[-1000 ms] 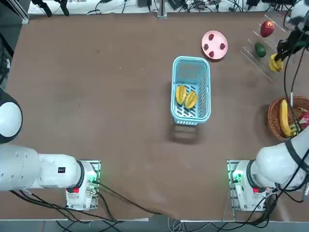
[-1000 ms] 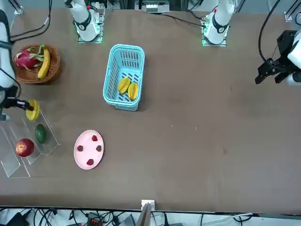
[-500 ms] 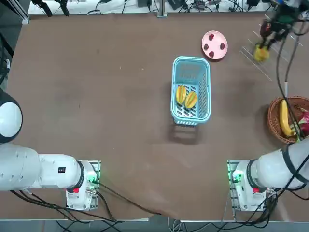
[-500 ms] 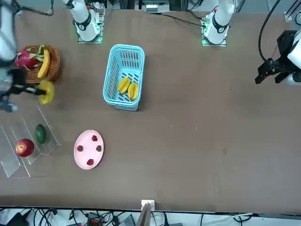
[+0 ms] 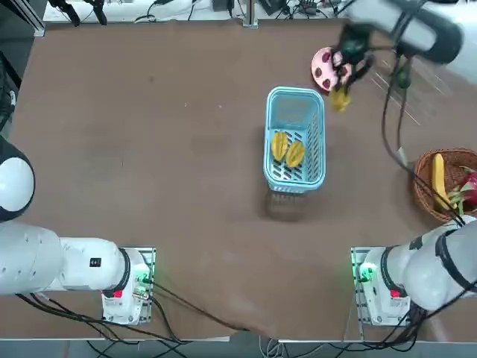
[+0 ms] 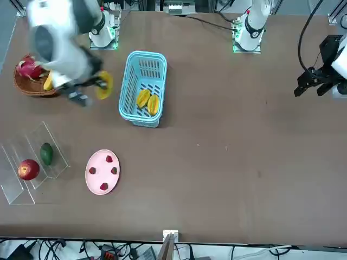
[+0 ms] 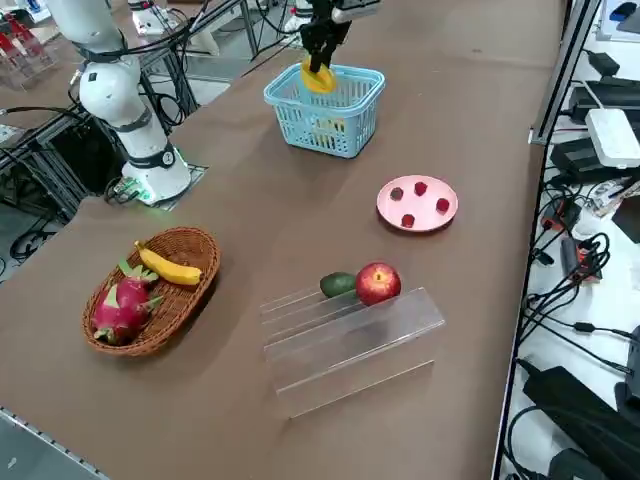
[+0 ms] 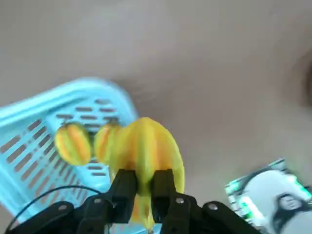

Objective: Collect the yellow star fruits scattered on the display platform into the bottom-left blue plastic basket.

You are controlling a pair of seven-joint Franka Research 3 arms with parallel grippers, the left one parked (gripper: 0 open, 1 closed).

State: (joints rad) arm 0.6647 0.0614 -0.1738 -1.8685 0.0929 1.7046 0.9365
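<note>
- The right tool [image 8: 144, 187] is clenched on a yellow star fruit [image 8: 148, 151], its two fingers [image 8: 124, 187] pinching the fruit's lower end.
- In the top view the held star fruit [image 5: 340, 98] hangs in the air just beside the far right corner of the blue plastic basket [image 5: 295, 138], between that basket and the pink plate [image 5: 331, 68].
- From the front, the fruit [image 6: 103, 85] sits just outside the basket's wall [image 6: 126, 89], on the wicker-basket side.
- From the right side, fruit and tool [image 7: 318, 62] stand above the basket's rim [image 7: 325, 95].
- Two more star fruits [image 5: 288, 148] lie side by side on the basket's floor, touching each other.
- The display platform [image 7: 345, 345], a clear ridged stand near the surface's edge, carries a red apple [image 7: 377, 283] and a green fruit [image 7: 338, 285] next to each other.
- The pink plate holds four small red pieces [image 7: 418, 203].
- A brown wicker basket [image 7: 150, 290] holds a banana [image 7: 168, 266] and a pink dragon fruit [image 7: 118, 305].
- All of this rests on a brown surface [image 5: 149, 149].
</note>
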